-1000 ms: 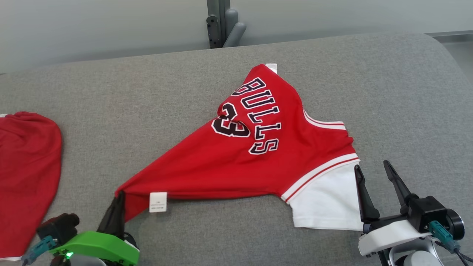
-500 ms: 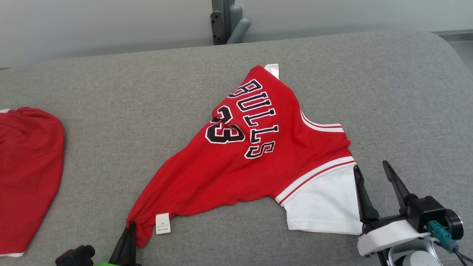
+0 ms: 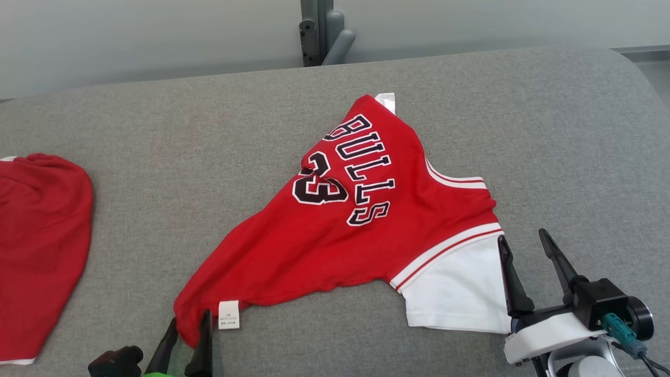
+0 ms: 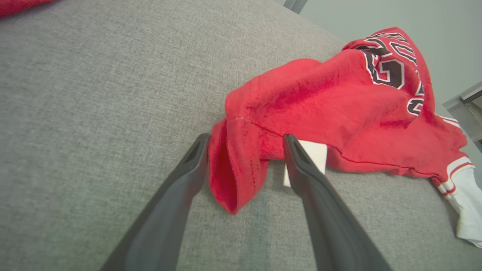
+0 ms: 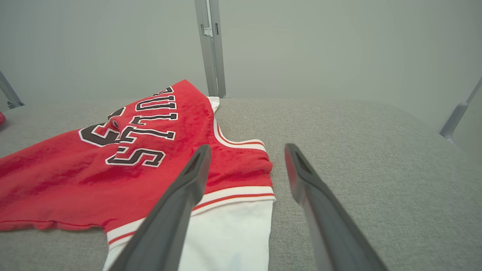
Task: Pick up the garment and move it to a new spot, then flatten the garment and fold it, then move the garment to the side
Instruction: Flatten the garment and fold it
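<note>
From the head: up high, aimed forward and down over the grey padded surface [image 3: 549, 131]. Far enough back to catch the whole jersey [image 3: 335, 241], a second red garment [image 3: 42, 235] at the left edge and the metal post [image 3: 314, 31] at the back.

From the left wrist: way low and close, peering along the left gripper [image 4: 245, 136] at the hem corner [image 4: 229, 169], frame tilted, lettering [image 4: 391, 64] off in the upper right.

From the right wrist: also low, skimming the surface along the right gripper [image 5: 247, 146] toward the back wall [image 5: 339, 45], same post dead ahead.

Shared across all three: the jersey's lettering. Shared by head and right wrist: that post.
</note>
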